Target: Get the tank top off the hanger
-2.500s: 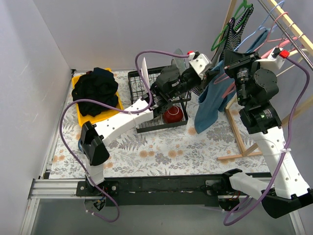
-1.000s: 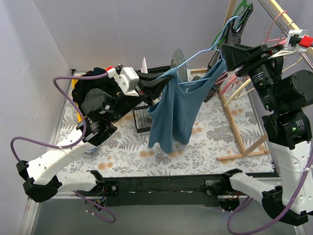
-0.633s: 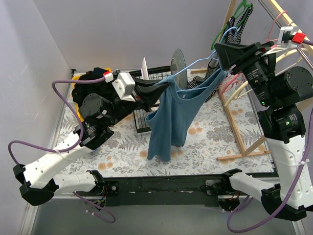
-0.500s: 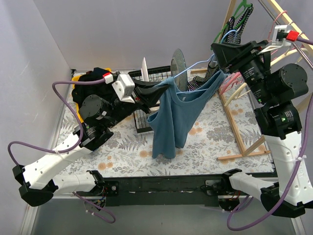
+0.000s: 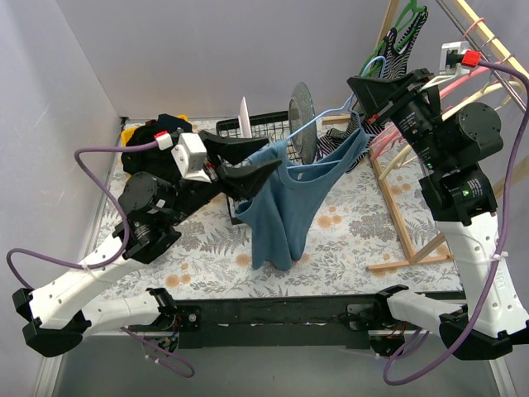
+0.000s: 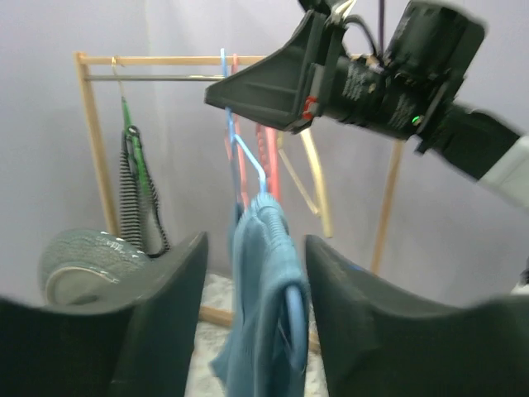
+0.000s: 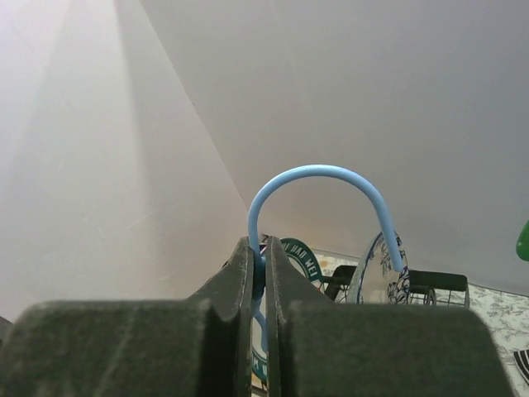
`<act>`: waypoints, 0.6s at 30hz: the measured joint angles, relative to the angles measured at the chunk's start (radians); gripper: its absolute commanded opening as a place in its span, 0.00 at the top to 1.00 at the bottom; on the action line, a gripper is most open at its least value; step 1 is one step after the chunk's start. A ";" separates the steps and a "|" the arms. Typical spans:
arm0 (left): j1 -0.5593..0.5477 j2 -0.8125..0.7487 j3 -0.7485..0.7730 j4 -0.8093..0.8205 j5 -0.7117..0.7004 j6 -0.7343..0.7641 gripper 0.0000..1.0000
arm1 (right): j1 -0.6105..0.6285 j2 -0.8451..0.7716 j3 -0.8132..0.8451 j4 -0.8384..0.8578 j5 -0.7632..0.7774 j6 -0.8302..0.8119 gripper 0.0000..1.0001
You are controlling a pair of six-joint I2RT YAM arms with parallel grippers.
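Observation:
The blue tank top hangs from a light blue hanger held in the air over the middle of the table. My right gripper is shut on the hanger's neck, just under its hook. My left gripper is open at the hanger's left end. In the left wrist view the tank top and the hanger's end hang between the left gripper's spread fingers, touching neither.
A black dish rack with upright plates stands at the back. A yellow bin of dark clothes sits back left. A wooden clothes rack with more hangers and a striped garment is on the right.
My right gripper has shut on the hanger's neck. My left gripper has opened at the tank top's shoulder.

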 measured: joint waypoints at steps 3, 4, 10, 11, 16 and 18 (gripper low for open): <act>0.000 -0.029 -0.005 -0.005 0.000 -0.023 0.18 | -0.002 0.000 -0.002 0.018 0.012 -0.006 0.99; 0.000 -0.043 -0.010 -0.006 0.000 -0.024 0.16 | -0.002 0.000 -0.002 0.026 0.015 -0.008 0.99; 0.000 -0.163 -0.031 -0.074 0.003 -0.035 0.16 | -0.002 0.000 0.000 0.060 0.033 -0.013 0.99; 0.000 -0.179 -0.034 -0.088 0.007 -0.036 0.16 | -0.002 0.000 0.000 0.064 0.035 -0.011 0.99; 0.000 -0.219 -0.079 -0.137 0.051 -0.039 0.18 | -0.002 0.004 0.000 0.093 0.054 0.001 0.99; 0.000 -0.208 -0.090 -0.152 0.061 -0.042 0.19 | -0.002 0.006 0.000 0.103 0.064 0.010 0.99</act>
